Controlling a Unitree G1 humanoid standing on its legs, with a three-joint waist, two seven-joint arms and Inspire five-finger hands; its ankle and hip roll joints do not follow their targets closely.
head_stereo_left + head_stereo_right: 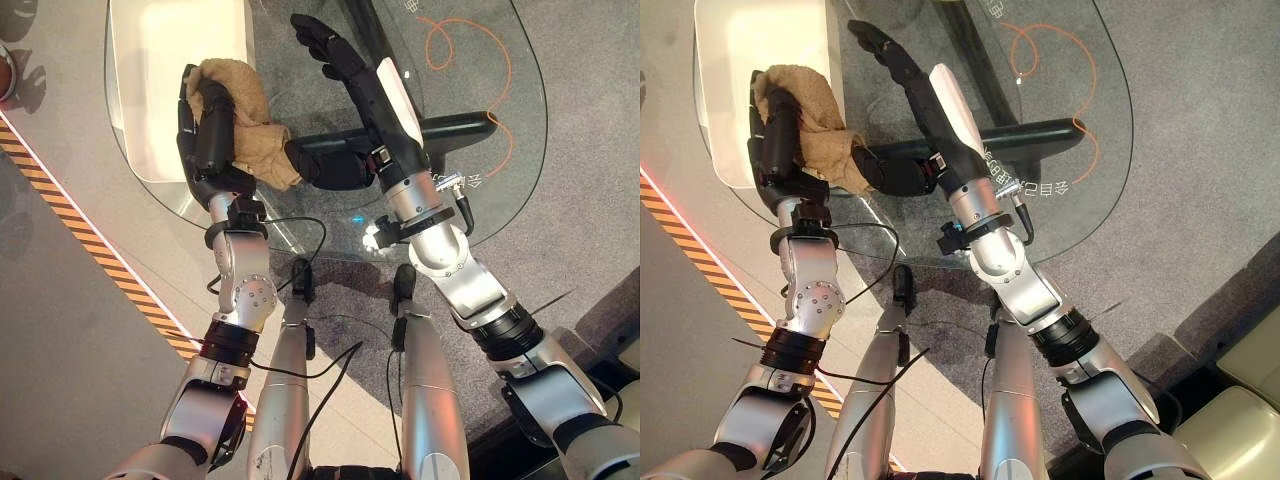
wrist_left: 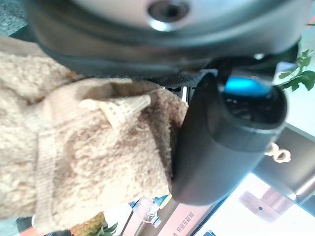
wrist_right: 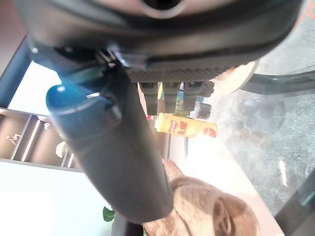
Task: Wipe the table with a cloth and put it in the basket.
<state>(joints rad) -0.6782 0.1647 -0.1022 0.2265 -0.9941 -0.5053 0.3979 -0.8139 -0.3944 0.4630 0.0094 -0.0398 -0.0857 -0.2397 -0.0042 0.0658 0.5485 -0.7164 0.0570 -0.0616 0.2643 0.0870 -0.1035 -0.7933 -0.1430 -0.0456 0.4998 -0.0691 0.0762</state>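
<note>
A tan fluffy cloth (image 1: pixel 255 125) is bunched in my left hand (image 1: pixel 205 130), whose fingers curl round it above the left part of the glass table (image 1: pixel 470 200). In the left wrist view the cloth (image 2: pixel 88 162) lies against the palm with the thumb (image 2: pixel 221 142) beside it. My right hand (image 1: pixel 335 50) hovers over the table just right of the cloth, fingers straight and open, holding nothing. The right wrist view shows that hand's thumb (image 3: pixel 108 147) and the cloth (image 3: pixel 206 211) beyond it. A white rectangular container (image 1: pixel 180 60) sits at the table's far left.
Through the glass I see the table's black base (image 1: pixel 450 130) and the grey carpet; an orange line is printed on the glass. Orange-and-black striped tape (image 1: pixel 100 260) runs along the floor at left. A yellow bottle (image 3: pixel 184 127) appears past my right hand's fingers.
</note>
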